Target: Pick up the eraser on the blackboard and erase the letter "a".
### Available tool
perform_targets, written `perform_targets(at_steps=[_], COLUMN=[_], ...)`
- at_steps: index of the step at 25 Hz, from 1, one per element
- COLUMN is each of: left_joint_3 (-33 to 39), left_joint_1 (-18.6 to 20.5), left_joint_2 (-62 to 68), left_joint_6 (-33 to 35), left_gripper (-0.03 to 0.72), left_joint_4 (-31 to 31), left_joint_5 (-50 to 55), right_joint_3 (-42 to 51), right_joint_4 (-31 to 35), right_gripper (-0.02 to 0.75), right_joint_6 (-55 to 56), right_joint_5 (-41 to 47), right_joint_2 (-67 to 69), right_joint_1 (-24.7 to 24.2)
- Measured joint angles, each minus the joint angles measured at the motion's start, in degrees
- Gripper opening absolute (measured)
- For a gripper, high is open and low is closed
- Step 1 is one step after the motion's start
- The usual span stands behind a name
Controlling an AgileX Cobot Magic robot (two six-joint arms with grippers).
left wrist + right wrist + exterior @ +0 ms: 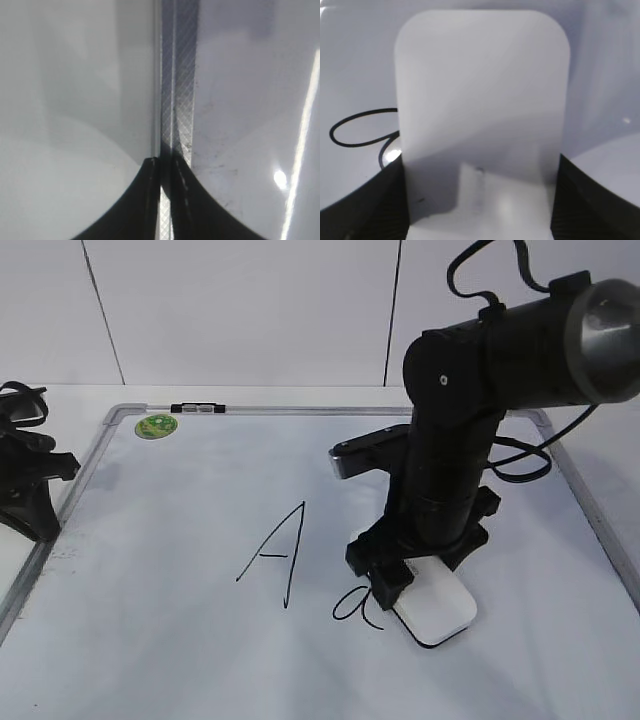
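The white eraser (437,611) lies flat on the blackboard (200,660), just right of the small cursive letter "a" (352,606). My right gripper (415,580) is down over the eraser's middle with a black finger against each long side. In the right wrist view the eraser (480,100) fills the frame between the two fingers (480,210), and part of the "a" (360,131) shows to its left. My left gripper (30,485) rests at the board's left edge; in the left wrist view its fingers (167,200) are together over the grey frame (175,75).
A tall capital "A" (275,552) is drawn left of the "a". A round green sticker (156,425) and a small black clip (197,408) sit at the board's far left corner. The right arm's body (470,420) stands over the board's right half.
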Motion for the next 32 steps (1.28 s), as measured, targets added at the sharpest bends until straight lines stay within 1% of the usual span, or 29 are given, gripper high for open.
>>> perform_targets(at_steps=[8,9,10,15,21,32], left_joint_3=[0.0,0.0,0.0,0.0,0.0,0.0], left_joint_1=[0.0,0.0,0.0,0.0,0.0,0.0], left_joint_2=[0.0,0.0,0.0,0.0,0.0,0.0], left_joint_6=[0.0,0.0,0.0,0.0,0.0,0.0], left_gripper=[0.035,0.036,0.036,0.039,0.039,0.044], left_joint_4=[0.1,0.1,0.1,0.1,0.2,0.2], left_joint_5=[0.0,0.0,0.0,0.0,0.0,0.0], right_joint_3=[-0.8,-0.8,-0.8,-1.0,-1.1,-1.1], right_joint_4=[-1.6,-1.8,-2.1,-2.1,1.0,2.3], right_gripper=[0.559,0.579,0.559,0.558,0.558,0.557], right_joint_6=[0.0,0.1,0.1,0.1,-1.7,-2.6], right_joint_5=[0.4,0.4,0.4,0.6,1.6,3.0], right_joint_2=[1.0,1.1,1.1,1.2,1.3,1.3], right_joint_1=[2.4,2.6,2.9,4.8,6.0,10.4])
